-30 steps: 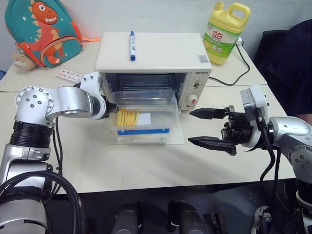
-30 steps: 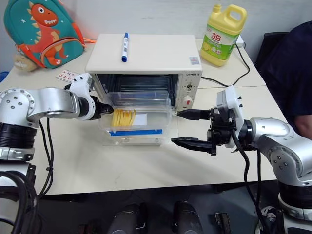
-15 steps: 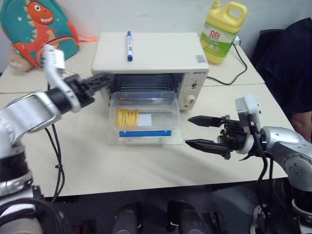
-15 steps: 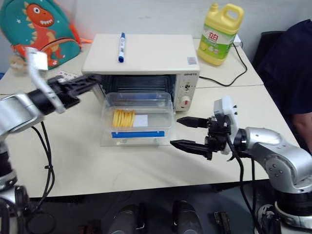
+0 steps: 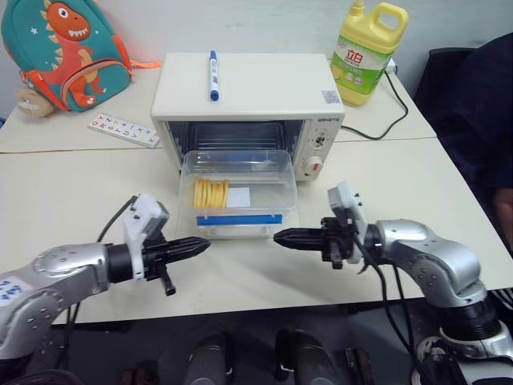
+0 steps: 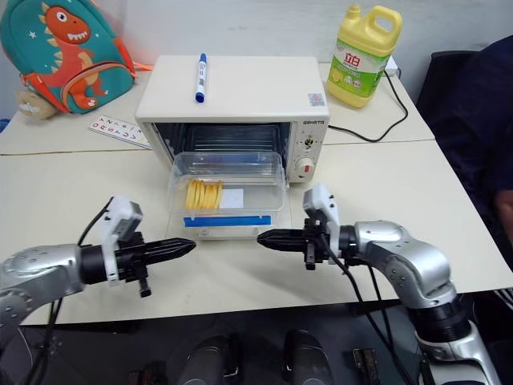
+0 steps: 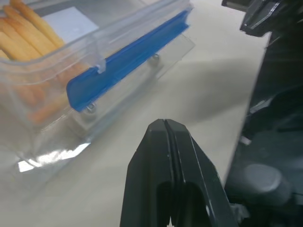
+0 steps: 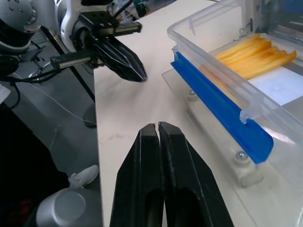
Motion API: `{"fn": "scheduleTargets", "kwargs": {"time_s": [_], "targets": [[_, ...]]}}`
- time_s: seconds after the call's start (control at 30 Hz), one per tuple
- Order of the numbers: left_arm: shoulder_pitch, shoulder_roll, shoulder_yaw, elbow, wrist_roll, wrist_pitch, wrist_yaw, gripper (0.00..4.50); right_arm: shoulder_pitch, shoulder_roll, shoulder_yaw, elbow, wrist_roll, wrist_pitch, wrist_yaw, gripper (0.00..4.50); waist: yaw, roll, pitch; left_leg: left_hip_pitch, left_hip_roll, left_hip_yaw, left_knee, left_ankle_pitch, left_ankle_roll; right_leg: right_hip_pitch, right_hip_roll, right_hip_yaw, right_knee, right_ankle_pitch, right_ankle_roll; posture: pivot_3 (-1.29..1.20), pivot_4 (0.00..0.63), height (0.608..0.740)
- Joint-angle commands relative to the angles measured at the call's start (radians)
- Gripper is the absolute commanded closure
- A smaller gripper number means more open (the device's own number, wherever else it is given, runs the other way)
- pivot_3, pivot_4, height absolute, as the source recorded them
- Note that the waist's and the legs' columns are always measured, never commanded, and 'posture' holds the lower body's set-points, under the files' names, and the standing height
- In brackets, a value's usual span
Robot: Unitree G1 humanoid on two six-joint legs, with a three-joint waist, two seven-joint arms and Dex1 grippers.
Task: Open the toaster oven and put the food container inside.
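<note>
Already the toaster oven (image 5: pixel 248 104) stands open, its glass door (image 5: pixel 240 228) dropped flat onto the table (image 5: pixel 72 184), and the food container (image 5: pixel 238 192) rests on that door — just in front of the cavity, not inside it. So the opening looks done and the putting-in is the step in hand. Both grippers hang low over the near table edge, short of the container and touching nothing: the left gripper (image 5: pixel 192 247) has its black fingers pressed together with nothing between them, and the right gripper (image 5: pixel 290 237) is likewise closed and empty. Their tips point toward each other.

The container's long axis runs left to right, parallel to the oven front, with its blue clip (image 5: pixel 239 218) facing the robot and the yellow strips (image 5: pixel 212 192) standing at its left end. Next, I judge, the fingers must spread, take the box by its short ends, or push the near wall, and slide it straight back onto the wire rack.
</note>
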Motion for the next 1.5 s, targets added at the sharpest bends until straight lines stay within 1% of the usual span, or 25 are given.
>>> {"fn": "scheduleTargets", "kwargs": {"time_s": [0.03, 0.2, 0.27, 0.37, 0.43, 0.5, 0.57, 0.7, 0.77, 0.87, 0.9, 0.93, 0.97, 1.0, 1.03, 1.07, 1.2, 1.27, 1.37, 1.47, 1.5], "targets": [[-0.068, -0.071, -0.037, 0.041, 0.088, -0.04, 0.065, 4.5, -0.049, 0.062, 0.015, 0.073, -0.116, -0.088, -0.087, 4.46, -0.001, 0.0, 0.0, 0.0, 0.0, 0.0, 0.0, 0.001, 0.001, 0.0, 0.0, 0.0, 0.0, 0.0, 0.0, 0.0, 0.15, 0.74], [-0.221, -0.219, -0.049, 0.164, 0.209, -0.083, 0.188, 4.5, -0.174, 0.219, -0.03, 0.269, -0.211, -0.202, -0.227, 4.46, -0.003, 0.0, 0.0, -0.001, 0.0, 0.001, 0.004, 0.004, 0.006, -0.001, 0.001, 0.0, 0.005, 0.0, 0.0, 0.0, 0.15, 0.74], [-0.294, -0.312, -0.024, 0.239, 0.259, -0.136, 0.268, 4.5, -0.228, 0.271, -0.051, 0.353, -0.237, -0.255, -0.26, 4.46, -0.003, 0.0, 0.0, 0.0, 0.0, 0.001, 0.004, 0.005, 0.006, 0.0, 0.002, 0.0, 0.006, 0.0, 0.0, 0.0, 0.15, 0.74], [-0.356, -0.41, -0.019, 0.311, 0.321, -0.189, 0.329, 4.5, -0.299, 0.33, -0.076, 0.468, -0.259, -0.312, -0.286, 4.46, -0.002, 0.0, 0.0, 0.0, -0.001, 0.0, 0.005, 0.006, 0.008, 0.0, 0.002, -0.001, 0.006, 0.001, 0.001, 0.0, 0.15, 0.74], [-0.385, -0.455, -0.027, 0.345, 0.36, -0.218, 0.35, 4.5, -0.332, 0.356, -0.088, 0.53, -0.272, -0.34, -0.291, 4.46, -0.002, 0.0, 0.0, 0.0, -0.001, 0.001, 0.004, 0.006, 0.008, 0.001, 0.002, 0.0, 0.007, 0.001, 0.002, 0.0, 0.15, 0.74], [-0.419, -0.488, -0.03, 0.369, 0.37, -0.215, 0.354, 4.5, -0.346, 0.369, -0.097, 0.551, -0.269, -0.341, -0.287, 4.46, -0.002, 0.0, 0.0, -0.001, 0.0, 0.002, 0.004, 0.007, 0.009, 0.001, 0.003, -0.001, 0.007, 0.001, 0.003, 0.0, 0.15, 0.74], [-0.429, -0.486, -0.043, 0.359, 0.371, -0.2, 0.316, 4.5, -0.342, 0.367, -0.102, 0.531, -0.254, -0.325, -0.27, 4.46, -0.002, 0.0, 0.0, -0.002, 0.0, 0.002, 0.005, 0.007, 0.01, 0.001, 0.003, -0.001, 0.006, 0.002, 0.003, 0.0, 0.15, 0.74], [-0.374, -0.386, -0.013, 0.223, 0.278, -0.124, 0.162, 4.5, -0.241, 0.271, -0.121, 0.344, -0.167, -0.2, -0.171, 4.46, -0.004, 0.0, 0.0, -0.002, 0.0, 0.002, 0.004, 0.007, 0.01, 0.001, 0.003, -0.001, 0.006, 0.002, 0.004, 0.0, 0.15, 0.74], [-0.323, -0.302, 0.034, 0.156, 0.225, -0.079, 0.089, 4.5, -0.164, 0.19, -0.13, 0.226, -0.113, -0.124, -0.114, 4.46, -0.004, 0.0, 0.0, -0.002, 0.0, 0.001, 0.003, 0.007, 0.009, 0.001, 0.002, 0.0, 0.006, 0.002, 0.004, 0.0, 0.15, 0.74], [-0.162, -0.106, 0.162, 0.046, 0.139, -0.021, -0.089, 4.5, 0.007, 0.022, -0.165, 0.022, -0.015, -0.002, -0.027, 4.46, -0.011, 0.0, 0.0, -0.001, 0.001, 0.001, 0.002, 0.006, 0.009, 0.001, 0.003, 0.0, 0.005, 0.002, 0.004, 0.0, 0.15, 0.74], [-0.108, -0.054, 0.213, 0.021, 0.104, -0.007, -0.145, 4.13, 0.053, -0.017, -0.177, -0.023, 0.013, 0.03, -0.015, 4.5, -0.016, 0.0, 0.0, -0.002, 0.001, 0.001, 0.002, 0.006, 0.008, 0.0, 0.003, 0.0, 0.005, 0.001, 0.003, 0.0, 0.15, 0.74], [-0.064, -0.016, 0.263, 0.004, 0.079, -0.006, -0.19, 3.98, 0.091, -0.042, -0.185, -0.056, 0.03, 0.049, -0.015, 4.5, -0.019, 0.0, 0.0, -0.001, 0.001, 0.001, 0.002, 0.006, 0.008, 0.001, 0.003, 0.0, 0.004, 0.001, 0.003, 0.0, 0.15, 0.74], [-0.029, 0.014, 0.307, -0.003, 0.065, -0.01, -0.224, 3.69, 0.123, -0.054, -0.193, -0.081, 0.04, 0.062, -0.028, 4.5, -0.022, 0.0, 0.0, 0.0, 0.001, 0.001, 0.002, 0.005, 0.007, 0.001, 0.002, 0.0, 0.002, 0.0, 0.002, 0.0, 0.15, 0.74], [0.003, 0.041, 0.349, -0.005, 0.077, -0.032, -0.256, 3.43, 0.153, -0.054, -0.201, -0.101, 0.039, 0.073, -0.058, 4.5, -0.025, 0.0, 0.0, 0.0, 0.001, 0.001, 0.002, 0.004, 0.007, 0.001, 0.002, 0.0, 0.002, 0.0, 0.002, 0.0, 0.15, 0.74], [0.028, 0.069, 0.392, 0.003, 0.087, -0.037, -0.276, 3.07, 0.184, -0.046, -0.21, -0.115, 0.038, 0.095, -0.103, 4.5, -0.025, 0.0, 0.0, 0.001, 0.001, 0.0, 0.002, 0.001, 0.002, 0.001, 0.002, 0.0, 0.003, 0.0, 0.002, 0.0, 0.15, 0.74], [0.058, 0.1, 0.439, 0.004, 0.087, -0.03, -0.31, 2.77, 0.221, -0.045, -0.209, -0.129, 0.024, 0.104, -0.134, 4.5, -0.024, 0.0, 0.0, 0.002, 0.001, 0.0, 0.002, 0.001, 0.001, 0.002, 0.002, 0.0, 0.003, 0.0, 0.001, 0.0, 0.15, 0.74], [0.147, 0.193, 0.586, -0.022, 0.04, 0.023, -0.426, 1.59, 0.315, -0.03, -0.177, -0.16, -0.009, 0.102, -0.187, 4.5, -0.021, 0.001, 0.0, 0.002, 0.001, -0.001, 0.0, 0.001, 0.0, 0.0, 0.001, -0.001, 0.003, -0.001, -0.002, 0.0, 0.15, 0.74], [0.168, 0.222, 0.632, -0.028, 0.023, 0.04, -0.457, 0.97, 0.332, 0.005, -0.166, -0.137, -0.028, 0.085, -0.224, 4.5, -0.023, 0.001, 0.0, 0.001, 0.001, -0.001, -0.001, 0.0, -0.001, 0.0, 0.0, -0.001, 0.002, -0.001, -0.002, 0.0, 0.15, 0.74], [0.162, 0.234, 0.649, -0.023, 0.022, 0.041, -0.453, 0.07, 0.328, 0.038, -0.144, -0.085, -0.081, 0.038, -0.244, 4.5, -0.025, 0.002, 0.001, 0.001, 0.001, 0.0, -0.001, 0.0, -0.001, 0.0, 0.0, 0.0, 0.002, -0.001, -0.002, 0.0, 0.15, 0.74], [0.146, 0.239, 0.645, -0.02, 0.049, 0.028, -0.429, 0.03, 0.291, 0.096, -0.132, -0.001, -0.108, -0.006, -0.26, 4.5, -0.026, 0.002, 0.001, 0.001, 0.001, 0.0, -0.001, 0.0, -0.002, 0.0, 0.001, 0.0, 0.003, -0.001, -0.002, 0.0, 0.15, 0.74], [0.14, 0.239, 0.639, -0.02, 0.058, 0.023, -0.418, 0.03, 0.272, 0.118, -0.137, 0.019, -0.093, -0.016, -0.248, 4.5, -0.026, 0.002, 0.001, 0.001, 0.001, 0.0, -0.001, 0.001, -0.002, 0.0, 0.001, 0.0, 0.003, -0.001, -0.002, 0.0, 0.15, 0.74]]}}
